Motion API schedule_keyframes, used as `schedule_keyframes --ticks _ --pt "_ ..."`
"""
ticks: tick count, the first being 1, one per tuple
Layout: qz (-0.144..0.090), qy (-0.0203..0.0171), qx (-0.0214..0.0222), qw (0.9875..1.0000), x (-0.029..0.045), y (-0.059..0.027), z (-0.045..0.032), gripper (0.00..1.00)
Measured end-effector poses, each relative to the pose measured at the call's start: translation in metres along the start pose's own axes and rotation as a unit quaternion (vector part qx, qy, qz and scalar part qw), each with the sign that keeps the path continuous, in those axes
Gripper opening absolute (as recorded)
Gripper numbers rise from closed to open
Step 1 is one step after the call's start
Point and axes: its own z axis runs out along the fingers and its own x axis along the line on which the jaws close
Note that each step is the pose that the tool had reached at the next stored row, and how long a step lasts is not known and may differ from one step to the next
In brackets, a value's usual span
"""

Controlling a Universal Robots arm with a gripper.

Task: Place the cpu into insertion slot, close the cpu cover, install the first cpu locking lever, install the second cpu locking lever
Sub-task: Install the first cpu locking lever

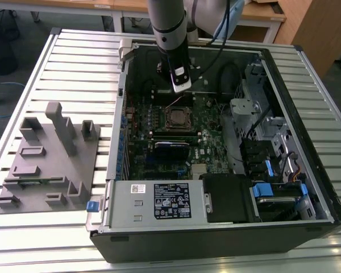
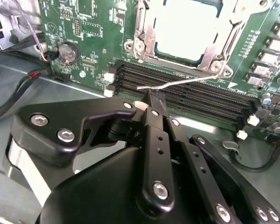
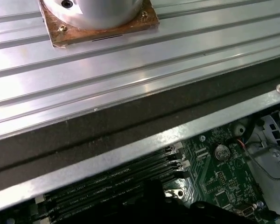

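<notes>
**Meeting a wire lever beside the seated chip**

The flat square cpu (image 2: 186, 28), its metal top glaring bright, sits in the black insertion slot (image 1: 168, 120) just beyond the jaw tips. The thin silver cpu cover (image 2: 144, 32) lies flat around its edges. Between the socket and the jaws, a thin silver wire locking lever (image 2: 191, 81) slants across the long black memory slots (image 2: 186, 95) on the green circuit board (image 2: 91, 51).

The black gripper (image 2: 152, 99) has its jaws drawn together with the tips at the wire. Whether they pinch it is hard to make out.

Everything sits inside an open black computer case (image 1: 216, 239) on a ribbed aluminium table (image 1: 57, 51). The chip's far edge is cut off in the second wrist view.
</notes>
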Motion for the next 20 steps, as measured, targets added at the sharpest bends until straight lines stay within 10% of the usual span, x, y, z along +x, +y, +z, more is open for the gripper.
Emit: schedule_keyframes --ticks 20 --pt "-0.003 -0.0193 -0.0146 0.9997 0.0039 -0.0103 0.0140 0.10"
